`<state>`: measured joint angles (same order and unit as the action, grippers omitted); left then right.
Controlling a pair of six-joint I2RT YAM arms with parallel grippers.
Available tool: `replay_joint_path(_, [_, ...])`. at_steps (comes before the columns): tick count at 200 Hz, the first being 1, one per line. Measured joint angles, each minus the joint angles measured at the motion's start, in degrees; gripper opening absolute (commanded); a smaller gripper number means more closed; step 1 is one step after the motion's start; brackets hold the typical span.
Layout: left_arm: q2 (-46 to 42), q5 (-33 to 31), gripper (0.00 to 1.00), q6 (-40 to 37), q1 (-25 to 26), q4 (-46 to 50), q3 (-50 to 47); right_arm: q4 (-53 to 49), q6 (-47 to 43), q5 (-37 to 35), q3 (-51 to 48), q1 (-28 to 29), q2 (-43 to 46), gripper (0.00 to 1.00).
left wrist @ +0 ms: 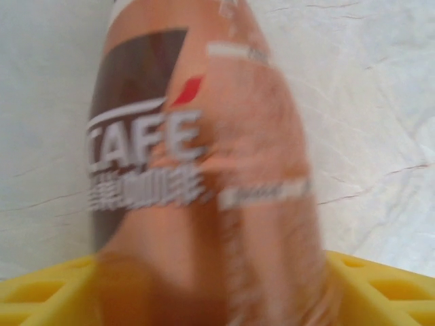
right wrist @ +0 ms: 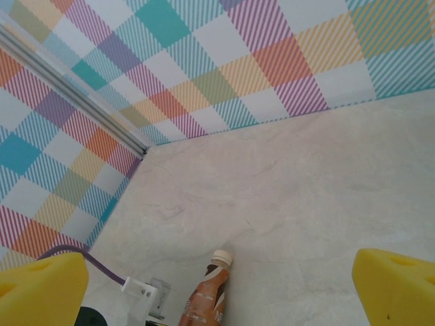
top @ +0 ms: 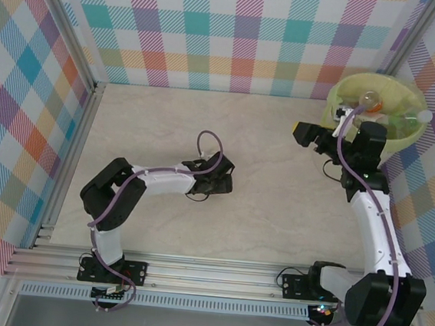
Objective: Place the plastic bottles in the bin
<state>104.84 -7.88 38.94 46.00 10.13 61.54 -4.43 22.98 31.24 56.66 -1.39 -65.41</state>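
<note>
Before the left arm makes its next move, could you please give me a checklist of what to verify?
1. The brown-label bottle sits between the left gripper's yellow fingers: ok.
2. The grip is firmly closed on it: cannot tell, as the wrist picture is blurred.
3. The right gripper is open and empty: ok.
4. The bin is upright with its top open and bottles already inside: ok.
5. The route to the bin is free: not ok. The right arm stands next to the bin, probably in the way.
</note>
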Motion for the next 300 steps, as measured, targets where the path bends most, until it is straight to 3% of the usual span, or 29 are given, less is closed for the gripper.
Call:
replay_joint_path(58, [-4.8, 5.4, 0.46, -12.2, 0.0, -7.4, -4.6, 0.1, 5.0, -1.0, 0.0, 1.2, -2.0, 1.00])
replay_joint_path(105, [-15.8, 13.5, 0.46, -21.9, 0.0, -18.1, -9.9, -6.7, 6.6, -0.6, 3.1, 2.6, -5.0, 1.00])
replay_joint_path(166, [-18.3, 22.4, 0.46, -28.7, 0.0, -23.3, -8.9, -6.8, 10.4, 7.4, 4.4, 7.0, -8.9, 0.97])
replay_joint_path(203, [-18.3, 25.8, 0.46, -29.4, 0.0, -25.9, -8.0, -6.8, 11.2, 7.9, 7.1, 9.4, -12.5, 0.88])
replay_joint_path(230, [-18.3, 27.3, 0.46, -29.4, 0.0, -26.9, -8.0, -7.1, 11.0, 7.8, 8.1, 10.4, -14.3, 0.72])
replay_joint_path(263, [-18.3, 28.0, 0.46, -29.4, 0.0, -26.9, -8.0, -7.3, 11.1, 8.4, 9.6, 11.3, -15.6, 0.63])
replay_joint_path(300, [-17.7, 28.3, 0.46, -29.4, 0.0, -26.8, -7.6, -7.6, 10.7, 9.6, 10.5, 12.1, -16.4, 0.46])
